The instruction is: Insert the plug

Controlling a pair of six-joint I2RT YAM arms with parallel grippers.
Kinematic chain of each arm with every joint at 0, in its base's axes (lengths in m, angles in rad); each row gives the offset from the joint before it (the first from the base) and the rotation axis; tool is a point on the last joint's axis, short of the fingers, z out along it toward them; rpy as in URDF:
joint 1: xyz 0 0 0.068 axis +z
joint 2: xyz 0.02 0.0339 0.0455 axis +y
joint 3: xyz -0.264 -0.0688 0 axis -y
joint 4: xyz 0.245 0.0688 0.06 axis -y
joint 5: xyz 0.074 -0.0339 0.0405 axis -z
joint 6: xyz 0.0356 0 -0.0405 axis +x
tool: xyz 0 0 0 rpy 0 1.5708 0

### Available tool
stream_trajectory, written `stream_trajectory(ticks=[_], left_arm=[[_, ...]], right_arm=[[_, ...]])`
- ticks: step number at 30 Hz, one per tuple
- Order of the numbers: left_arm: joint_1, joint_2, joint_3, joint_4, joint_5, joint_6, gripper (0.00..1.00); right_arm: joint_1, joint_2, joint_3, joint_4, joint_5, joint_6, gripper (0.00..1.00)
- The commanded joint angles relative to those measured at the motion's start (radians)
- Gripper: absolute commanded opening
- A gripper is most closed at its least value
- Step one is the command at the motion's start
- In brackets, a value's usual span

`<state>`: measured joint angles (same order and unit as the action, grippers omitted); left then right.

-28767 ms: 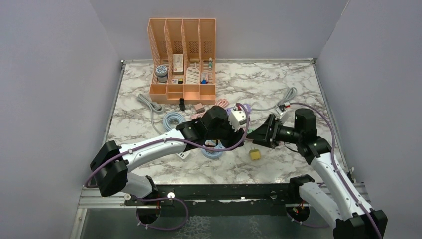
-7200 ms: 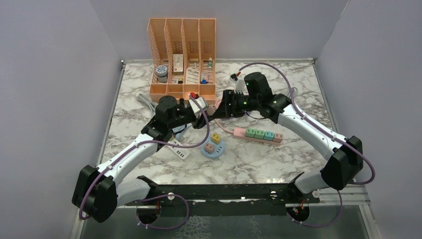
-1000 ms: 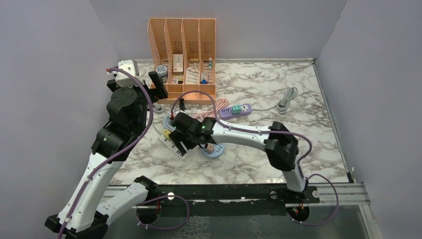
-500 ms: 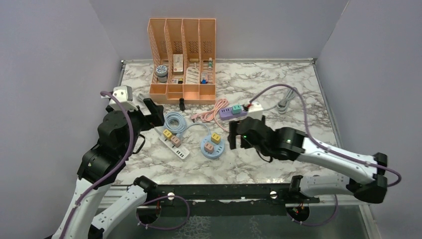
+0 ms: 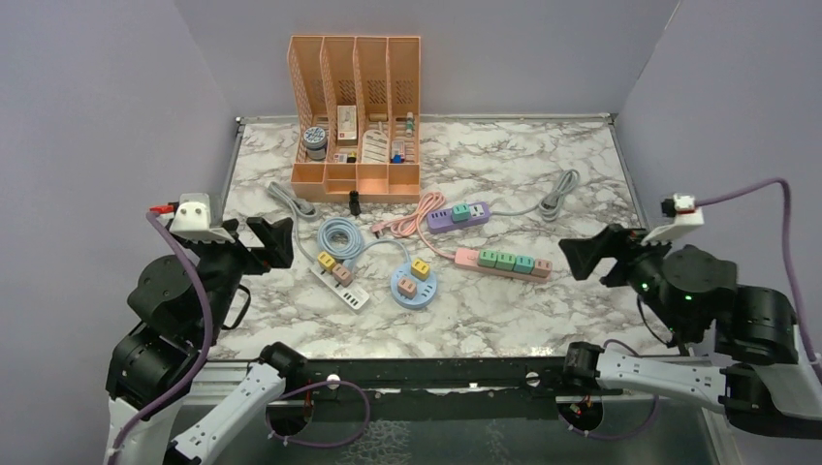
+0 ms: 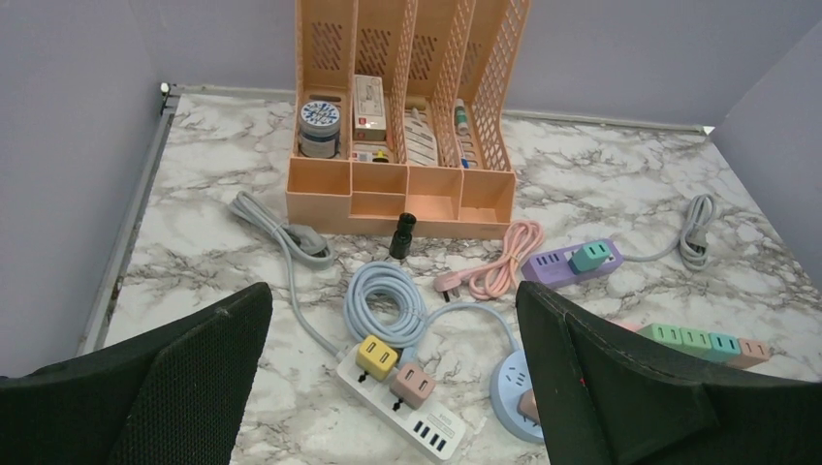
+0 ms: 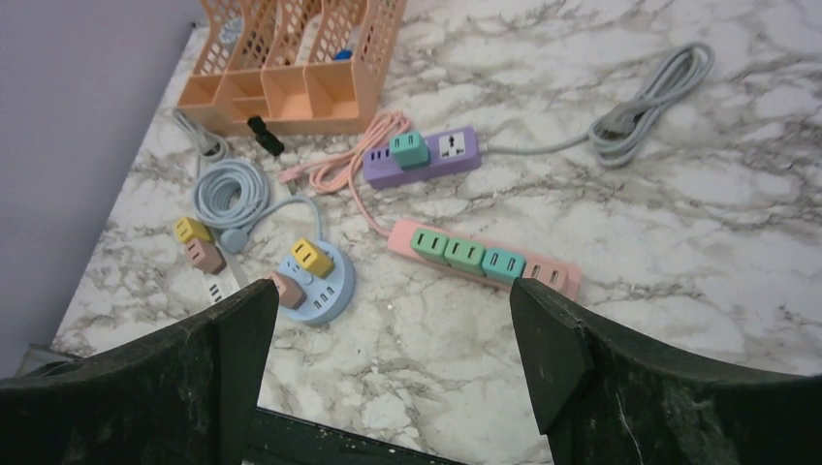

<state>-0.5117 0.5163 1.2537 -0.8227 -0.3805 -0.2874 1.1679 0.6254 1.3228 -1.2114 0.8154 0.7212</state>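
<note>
- Yellow plug (image 5: pixel 420 267) sits seated in the round blue socket hub (image 5: pixel 429 288) at mid-table, a pink plug (image 5: pixel 407 287) beside it.
- Left gripper (image 5: pixel 254 244) (raised near the table's left edge) stands wide open and empty, well apart from the yellow plug.
- Right gripper (image 5: pixel 589 250), jaws spread, holds nothing; the yellow plug lies well to its left, beyond the pink power strip (image 5: pixel 504 263).

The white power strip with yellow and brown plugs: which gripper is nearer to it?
Left. The left gripper is close by, to the left of the white power strip; the right gripper is far off to its right.
</note>
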Motion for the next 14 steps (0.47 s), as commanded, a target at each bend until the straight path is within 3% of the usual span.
stream_trajectory(ticks=[1, 14], left_arm=[[0.002, -0.005, 0.074, -0.046, 0.032, 0.058, 0.99], [0.002, 0.016, 0.134, -0.089, 0.032, 0.034, 0.99]], right_arm=[[0.002, -0.06, 0.07, 0.012, 0.076, -0.193, 0.9], [0.002, -0.089, 0.103, -0.045, 0.086, -0.21, 0.93]])
